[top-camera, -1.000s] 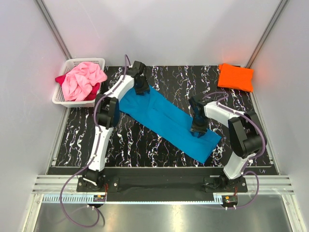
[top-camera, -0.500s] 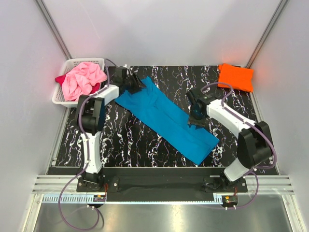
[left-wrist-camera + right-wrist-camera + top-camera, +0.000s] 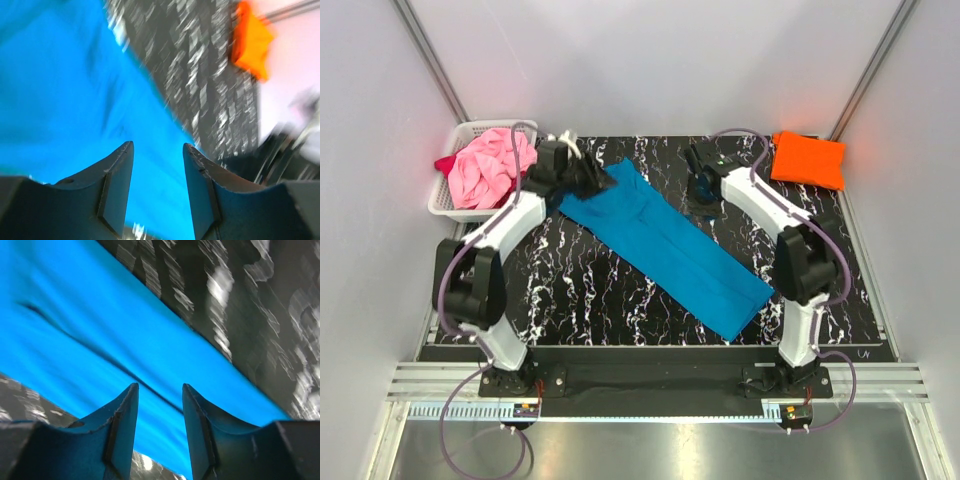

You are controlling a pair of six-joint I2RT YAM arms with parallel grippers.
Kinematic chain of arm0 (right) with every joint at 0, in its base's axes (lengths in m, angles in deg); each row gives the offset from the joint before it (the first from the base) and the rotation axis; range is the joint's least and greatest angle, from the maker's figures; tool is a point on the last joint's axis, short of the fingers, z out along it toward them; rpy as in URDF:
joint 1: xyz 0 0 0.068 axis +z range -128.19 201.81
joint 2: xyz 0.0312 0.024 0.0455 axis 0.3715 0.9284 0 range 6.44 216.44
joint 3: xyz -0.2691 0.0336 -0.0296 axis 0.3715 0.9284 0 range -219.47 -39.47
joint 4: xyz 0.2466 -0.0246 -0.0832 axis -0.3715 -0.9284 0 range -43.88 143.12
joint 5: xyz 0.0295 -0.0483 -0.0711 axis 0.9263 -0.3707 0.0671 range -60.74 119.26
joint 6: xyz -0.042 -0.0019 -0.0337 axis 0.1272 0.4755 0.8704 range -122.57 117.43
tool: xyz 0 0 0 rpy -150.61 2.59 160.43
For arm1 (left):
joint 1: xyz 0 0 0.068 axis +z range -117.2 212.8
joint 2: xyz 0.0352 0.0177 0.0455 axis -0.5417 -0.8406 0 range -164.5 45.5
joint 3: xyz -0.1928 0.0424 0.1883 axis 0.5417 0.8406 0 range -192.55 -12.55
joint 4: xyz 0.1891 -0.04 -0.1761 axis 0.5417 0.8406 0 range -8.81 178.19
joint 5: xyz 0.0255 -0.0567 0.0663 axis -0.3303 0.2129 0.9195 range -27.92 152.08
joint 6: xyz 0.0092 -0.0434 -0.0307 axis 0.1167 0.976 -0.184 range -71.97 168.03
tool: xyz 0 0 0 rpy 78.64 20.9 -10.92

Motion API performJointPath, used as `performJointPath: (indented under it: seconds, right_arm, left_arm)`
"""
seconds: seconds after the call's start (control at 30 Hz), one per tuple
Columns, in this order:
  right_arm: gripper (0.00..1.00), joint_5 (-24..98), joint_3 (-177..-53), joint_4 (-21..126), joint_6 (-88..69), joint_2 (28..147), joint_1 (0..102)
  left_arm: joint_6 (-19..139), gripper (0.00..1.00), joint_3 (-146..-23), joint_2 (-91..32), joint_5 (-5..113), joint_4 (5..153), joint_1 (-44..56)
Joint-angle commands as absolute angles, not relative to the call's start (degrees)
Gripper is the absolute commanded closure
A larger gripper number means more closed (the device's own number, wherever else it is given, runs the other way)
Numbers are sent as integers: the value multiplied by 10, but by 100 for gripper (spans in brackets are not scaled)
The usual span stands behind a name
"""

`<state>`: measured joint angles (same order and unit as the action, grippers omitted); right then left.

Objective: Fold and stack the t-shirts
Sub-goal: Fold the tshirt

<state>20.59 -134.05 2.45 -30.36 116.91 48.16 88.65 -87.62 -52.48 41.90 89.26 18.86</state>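
**A:** What has moved?

**B:** Both arms. The right gripper [image 3: 703, 192] has left the near end of the blue shirt [image 3: 660, 245]. It has swung to the far middle of the table [image 3: 590, 295], just off the cloth's far edge in the top view. The left gripper [image 3: 588, 180] has lifted well up above the shirt's far end.

**A:** Is either one holding anything?

**B:** No. In each wrist view the fingers [image 3: 117, 185] stand parted with nothing between them, and blurred blue cloth and marbled table top lie below.

**A:** How are the arms set?

**B:** The left elbow juts toward the table's left edge. Its forearm reaches far and to the right, with the gripper above the shirt's far left corner. The right elbow sits out to the right, and its forearm stretches far and to the left.

**A:** And the shirts?

**B:** The blue one lies flat as a long strip on the diagonal. One end is far left by the left gripper, and the other is near right, toward the right arm's base. The orange shirt [image 3: 808, 158] sits folded in the far right corner, well apart. The pink shirt [image 3: 490, 165] is heaped in the basket [image 3: 480, 126] at the far left, with the red shirt [image 3: 444, 163] showing under it.
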Motion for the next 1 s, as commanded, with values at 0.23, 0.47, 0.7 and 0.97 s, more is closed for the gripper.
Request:
performJointPath:
  seconds: [0.23, 0.47, 0.7, 0.97]
  right_arm:
    - [52, 446, -1613, 90, -201, 1361, 483]
    - [52, 498, -1679, 89, -197, 1435, 482]
    - [53, 582, -1731, 91, -201, 1494, 483]
    - [54, 639, -1767, 92, -186, 1540, 483]
  left_arm:
    - [900, 51, -730, -407, 435, 960, 145]
    - [900, 51, -696, -404, 449, 958, 121]
    - [903, 52, -726, -475, 448, 944, 82]
    - [909, 53, -790, -569, 445, 938, 35]
